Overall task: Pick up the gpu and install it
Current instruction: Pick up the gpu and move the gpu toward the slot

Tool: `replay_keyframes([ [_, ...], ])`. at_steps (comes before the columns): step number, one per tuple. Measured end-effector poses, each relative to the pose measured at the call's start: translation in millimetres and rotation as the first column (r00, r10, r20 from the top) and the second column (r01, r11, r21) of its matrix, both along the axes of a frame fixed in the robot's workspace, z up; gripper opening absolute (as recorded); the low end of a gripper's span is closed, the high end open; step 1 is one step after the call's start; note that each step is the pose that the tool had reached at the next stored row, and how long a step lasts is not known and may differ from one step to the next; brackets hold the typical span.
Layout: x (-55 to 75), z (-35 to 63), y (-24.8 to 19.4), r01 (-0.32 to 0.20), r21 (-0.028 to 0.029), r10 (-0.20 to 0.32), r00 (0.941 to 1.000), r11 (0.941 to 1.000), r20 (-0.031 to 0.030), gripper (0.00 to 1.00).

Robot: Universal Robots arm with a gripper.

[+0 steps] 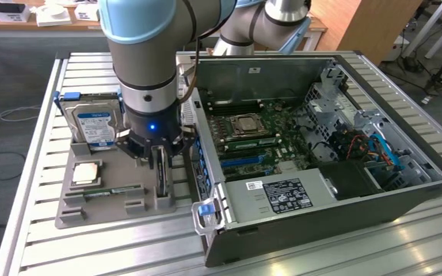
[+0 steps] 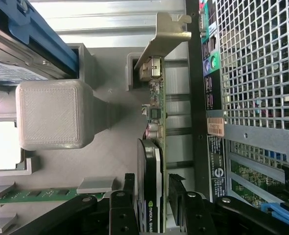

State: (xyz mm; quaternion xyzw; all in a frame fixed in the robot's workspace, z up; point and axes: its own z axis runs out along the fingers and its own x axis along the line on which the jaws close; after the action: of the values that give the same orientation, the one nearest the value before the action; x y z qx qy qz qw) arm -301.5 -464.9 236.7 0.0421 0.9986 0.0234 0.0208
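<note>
The gpu (image 1: 162, 179) stands on edge in a slot of the grey holder tray (image 1: 106, 214), just beside the open computer case (image 1: 321, 155). In the wrist view the gpu (image 2: 152, 156) shows its black fan side, its thin green board edge and its silver end bracket (image 2: 161, 36). My gripper (image 1: 158, 154) is lowered over the card's top edge. Seen from the wrist, the gripper (image 2: 152, 198) straddles the card. One of its black fingers (image 2: 129, 198) is on each face, with a small gap on the board side, so it is open.
On the tray stand a silver hard drive with a blue label (image 1: 94, 123), a CPU (image 1: 87, 171) and a green RAM stick (image 1: 110, 191). A grey tray post (image 2: 54, 115) rises near the card. The case's perforated rear wall (image 2: 257, 63) is close on the other side.
</note>
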Motion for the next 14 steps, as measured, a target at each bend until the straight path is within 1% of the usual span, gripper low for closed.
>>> replay_keyframes([
  [10, 0.0, -3.1, 0.0, 0.0, -0.0002, 0.0, 1.0, 1.0, -0.0002, 0.42],
  [14, 0.1, -4.2, 1.2, 0.0, 0.0001, 0.0, 1.0, 1.0, 0.0001, 0.42],
])
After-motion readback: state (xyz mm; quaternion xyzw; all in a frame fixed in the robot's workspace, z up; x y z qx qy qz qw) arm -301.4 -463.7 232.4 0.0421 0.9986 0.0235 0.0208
